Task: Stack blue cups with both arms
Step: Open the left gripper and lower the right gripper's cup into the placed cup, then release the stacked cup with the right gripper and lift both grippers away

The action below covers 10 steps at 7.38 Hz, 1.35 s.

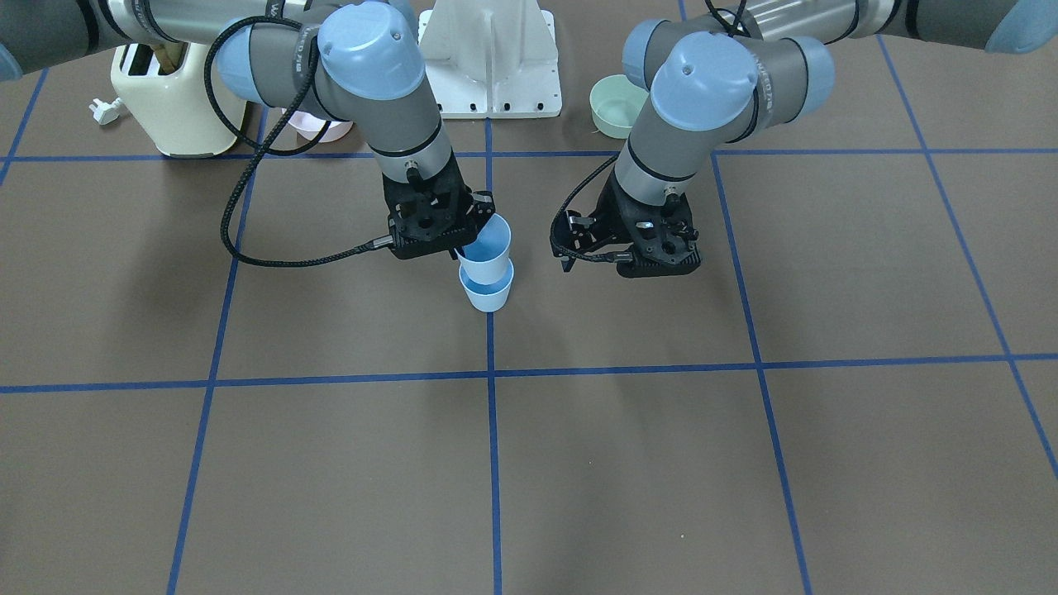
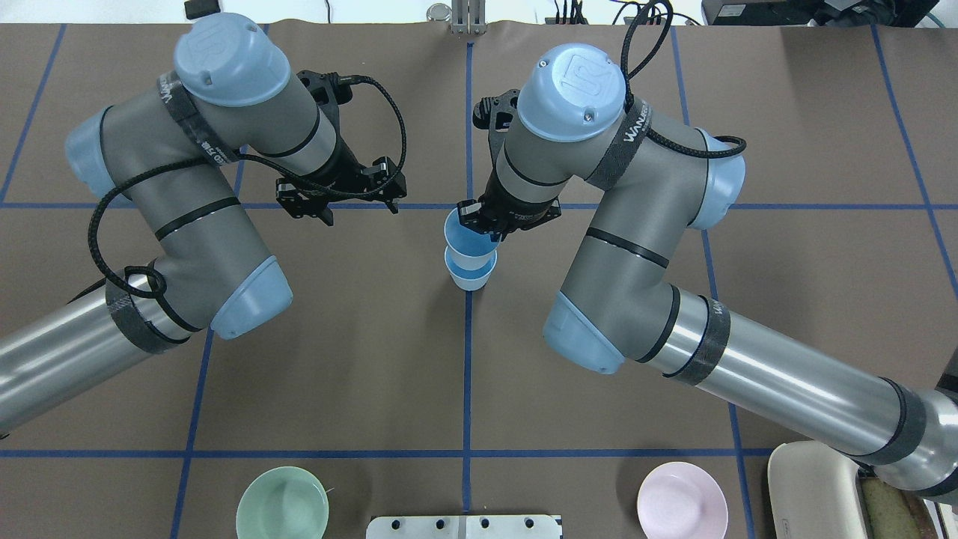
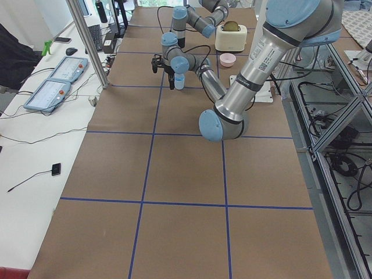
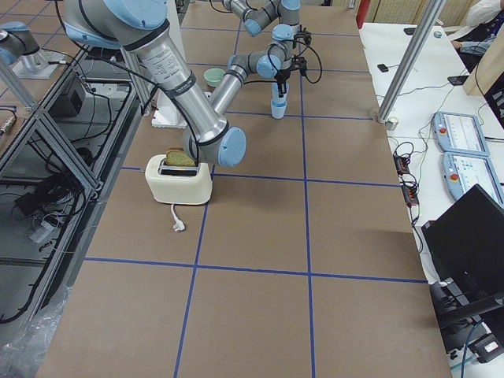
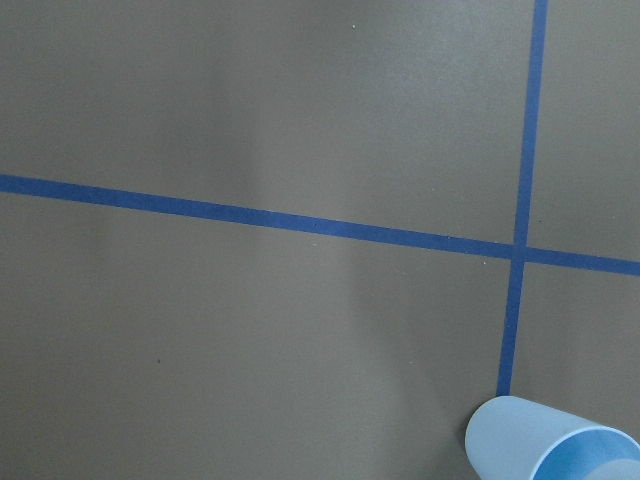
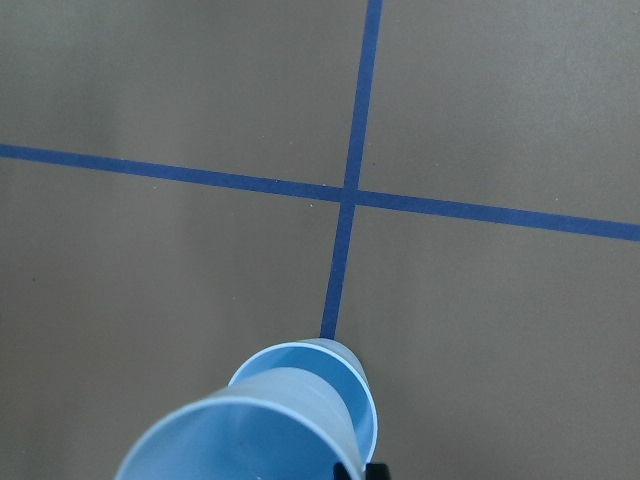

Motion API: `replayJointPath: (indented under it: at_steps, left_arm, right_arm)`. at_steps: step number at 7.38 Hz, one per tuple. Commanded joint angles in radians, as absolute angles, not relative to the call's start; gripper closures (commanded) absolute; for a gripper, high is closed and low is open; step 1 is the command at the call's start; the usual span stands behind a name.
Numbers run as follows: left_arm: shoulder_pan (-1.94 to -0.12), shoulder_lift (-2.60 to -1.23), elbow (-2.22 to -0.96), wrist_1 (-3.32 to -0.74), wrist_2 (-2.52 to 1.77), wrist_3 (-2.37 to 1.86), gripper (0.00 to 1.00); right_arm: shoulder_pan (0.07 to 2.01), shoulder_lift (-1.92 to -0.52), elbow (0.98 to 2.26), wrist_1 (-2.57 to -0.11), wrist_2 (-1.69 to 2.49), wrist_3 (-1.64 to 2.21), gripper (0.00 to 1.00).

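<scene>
Two light-blue cups stand at the table's middle on a blue tape line. The lower cup (image 1: 489,292) (image 2: 471,274) stands on the table. The upper cup (image 1: 488,246) (image 2: 465,238) sits tilted, partly inside it. My right gripper (image 1: 464,246) (image 2: 488,227) is shut on the upper cup's rim. My left gripper (image 1: 630,263) (image 2: 361,212) is open and empty, a short way to the side of the cups. The right wrist view shows the upper cup (image 6: 250,430) over the lower cup (image 6: 345,372). The left wrist view shows a cup (image 5: 545,440) at its lower right corner.
A green bowl (image 2: 283,503) (image 1: 616,103) and a pink bowl (image 2: 682,500) sit near the robot's base, either side of the white base mount (image 1: 492,62). A cream toaster (image 1: 169,99) stands on my right side.
</scene>
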State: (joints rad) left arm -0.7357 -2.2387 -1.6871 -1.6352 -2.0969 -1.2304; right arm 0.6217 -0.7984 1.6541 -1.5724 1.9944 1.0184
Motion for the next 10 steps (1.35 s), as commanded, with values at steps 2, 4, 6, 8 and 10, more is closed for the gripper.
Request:
replayJointPath:
  at_steps: [2,4,6,8,10]
  left_arm:
    - [-0.738,-2.238,-1.686,-1.635,-2.097,-1.23,0.04]
    - [-0.739,-2.238,-1.686,-1.635,-2.097,-1.23,0.04]
    - [-0.741,-2.238,-1.686,-1.635,-2.097,-1.229,0.04]
    - [-0.781,-2.2,-1.716,-1.635,-2.103,-1.198,0.04]
    - [-0.895,-2.114,-1.741,-1.632,-2.184,-1.004,0.03]
  right_arm:
    - [0.603,-0.799,1.644,-1.572,1.982,1.019,0.9]
    - [0.604,-0.801,1.644,-1.571,1.982,1.012,0.53]
    - [0.629,-0.801,1.644,-1.569,1.986,1.006,0.0]
    - [0.736,-0.824,1.649,-1.569,2.023,0.935,0.0]
    - [0.895,-0.909,1.672,-1.574,2.04,0.71,0.0]
